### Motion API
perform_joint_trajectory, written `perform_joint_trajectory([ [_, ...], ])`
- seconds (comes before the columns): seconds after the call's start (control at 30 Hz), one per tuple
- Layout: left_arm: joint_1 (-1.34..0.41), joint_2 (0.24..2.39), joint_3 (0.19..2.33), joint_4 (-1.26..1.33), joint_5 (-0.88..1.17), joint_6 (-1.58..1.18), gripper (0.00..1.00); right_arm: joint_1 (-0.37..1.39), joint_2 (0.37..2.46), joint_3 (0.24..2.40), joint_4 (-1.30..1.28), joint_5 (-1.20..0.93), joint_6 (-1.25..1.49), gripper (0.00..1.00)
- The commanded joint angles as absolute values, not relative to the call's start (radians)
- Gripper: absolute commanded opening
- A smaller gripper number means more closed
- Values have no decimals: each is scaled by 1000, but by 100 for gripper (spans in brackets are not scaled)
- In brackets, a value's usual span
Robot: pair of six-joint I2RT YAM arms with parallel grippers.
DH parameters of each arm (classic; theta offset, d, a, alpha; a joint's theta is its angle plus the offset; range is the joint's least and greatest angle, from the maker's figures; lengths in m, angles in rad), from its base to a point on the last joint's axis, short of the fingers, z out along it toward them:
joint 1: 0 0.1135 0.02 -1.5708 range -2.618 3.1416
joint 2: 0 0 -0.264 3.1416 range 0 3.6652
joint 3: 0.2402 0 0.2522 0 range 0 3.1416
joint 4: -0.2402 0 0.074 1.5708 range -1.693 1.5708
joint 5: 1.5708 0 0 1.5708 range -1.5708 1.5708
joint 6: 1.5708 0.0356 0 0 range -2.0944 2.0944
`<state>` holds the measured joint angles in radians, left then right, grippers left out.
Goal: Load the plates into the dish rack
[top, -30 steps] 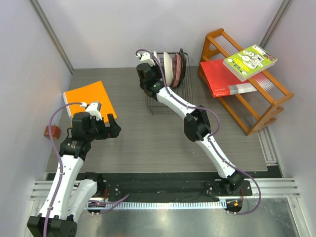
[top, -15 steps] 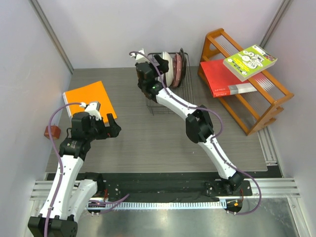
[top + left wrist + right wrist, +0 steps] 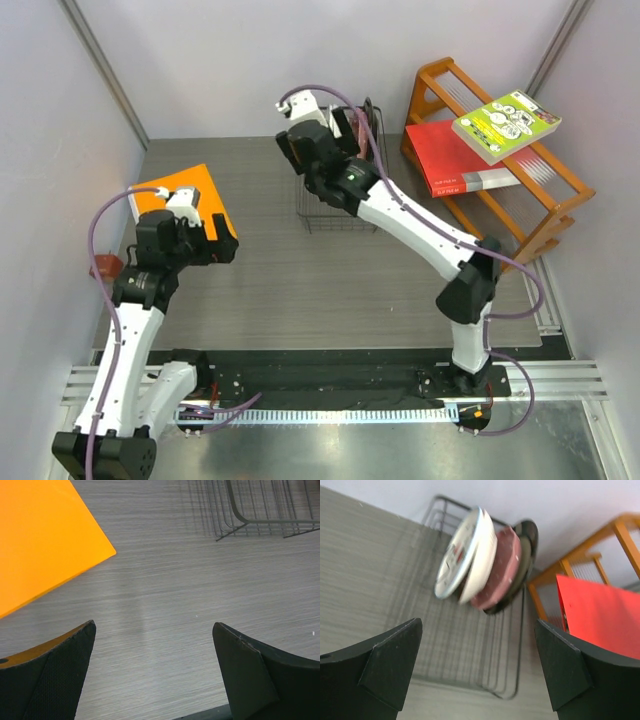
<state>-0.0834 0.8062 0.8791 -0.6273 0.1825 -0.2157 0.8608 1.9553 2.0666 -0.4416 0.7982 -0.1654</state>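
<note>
Several plates stand on edge at the far end of the black wire dish rack (image 3: 470, 665): a white one with red motifs (image 3: 456, 555), a cream-backed one (image 3: 481, 562), a pink one (image 3: 497, 577) and a dark-rimmed one (image 3: 529, 532). My right gripper (image 3: 477, 625) hangs open above the rack's bare front part, apart from the plates and holding nothing. From above, it (image 3: 322, 140) covers most of the plates (image 3: 366, 125) over the rack (image 3: 345, 215). My left gripper (image 3: 154, 626) is open and empty over bare table, beside the orange board (image 3: 40, 540); from above it (image 3: 213, 243) sits at the left.
An orange wooden shelf rack (image 3: 540, 230) at the right holds a red book (image 3: 455, 158) and a green book (image 3: 505, 125). The flat orange board (image 3: 190, 190) lies at the left. A small red-brown object (image 3: 105, 266) sits near the table's left edge. Walls close in on both sides.
My right gripper has opened, let go of a plate in the rack and drawn back above it, its elbow swinging right. The left arm shifted slightly towards the orange board.
</note>
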Motion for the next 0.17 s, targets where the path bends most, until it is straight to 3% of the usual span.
perform_joint_trajectory([
  [0.0,-78,831,951,-626,161,-156,99,851,1885,1927,-552,856,-77,100],
  [0.13,-78,865,982,-618,179,-181,99,848,1865,1927,-537,859,-97,100],
])
